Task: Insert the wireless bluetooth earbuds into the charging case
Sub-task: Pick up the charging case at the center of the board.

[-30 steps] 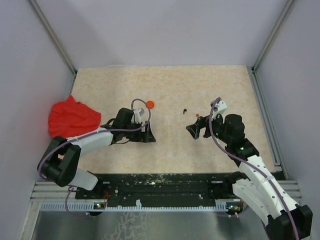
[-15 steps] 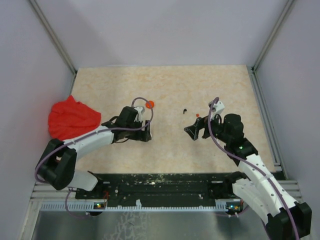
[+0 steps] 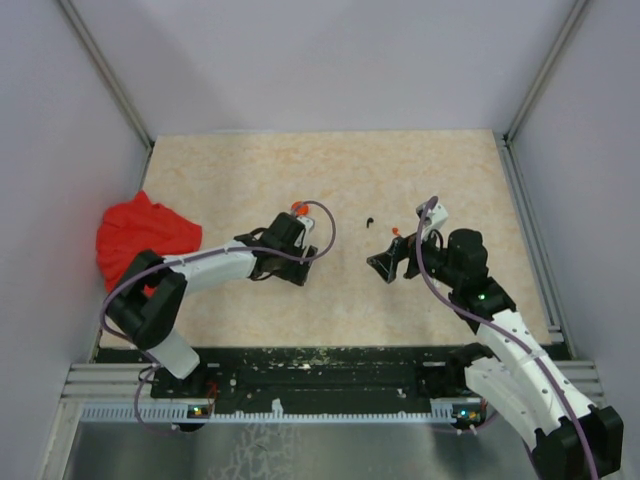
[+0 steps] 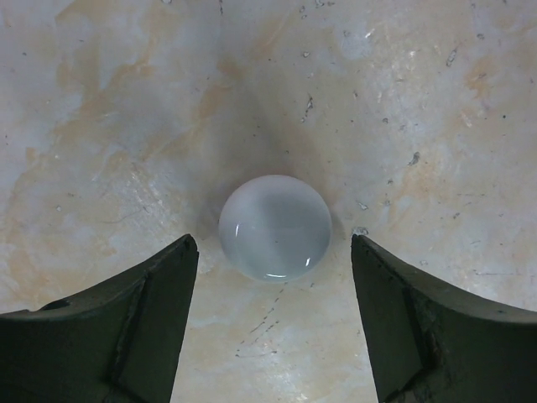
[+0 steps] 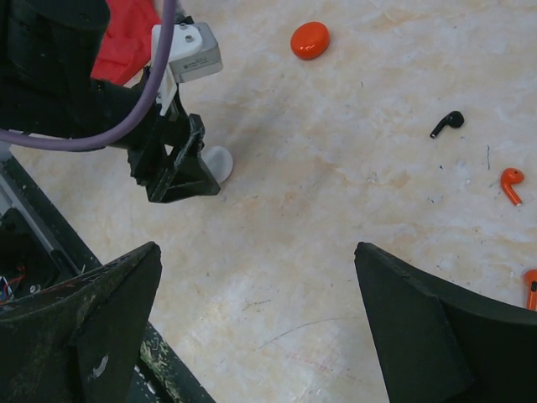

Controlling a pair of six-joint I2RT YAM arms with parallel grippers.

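Observation:
A round white disc (image 4: 275, 227) lies on the table between the tips of my open left gripper (image 4: 273, 247), whose fingers (image 4: 126, 327) do not touch it. In the right wrist view the left gripper (image 5: 172, 172) half hides this disc (image 5: 221, 163). A black earbud (image 5: 447, 123) and an orange earbud (image 5: 510, 185) lie apart on the table, with another orange piece (image 5: 530, 287) at the frame edge. From above, the black earbud (image 3: 370, 221) and the orange one (image 3: 396, 231) lie just beyond the fingers of my open, empty right gripper (image 3: 383, 265).
A round orange disc (image 3: 298, 208) lies just beyond the left gripper and also shows in the right wrist view (image 5: 310, 39). A red cloth (image 3: 145, 240) is bunched at the table's left edge. A black rail (image 3: 320, 365) runs along the near edge.
My left gripper has turned and come down. The right gripper has barely moved.

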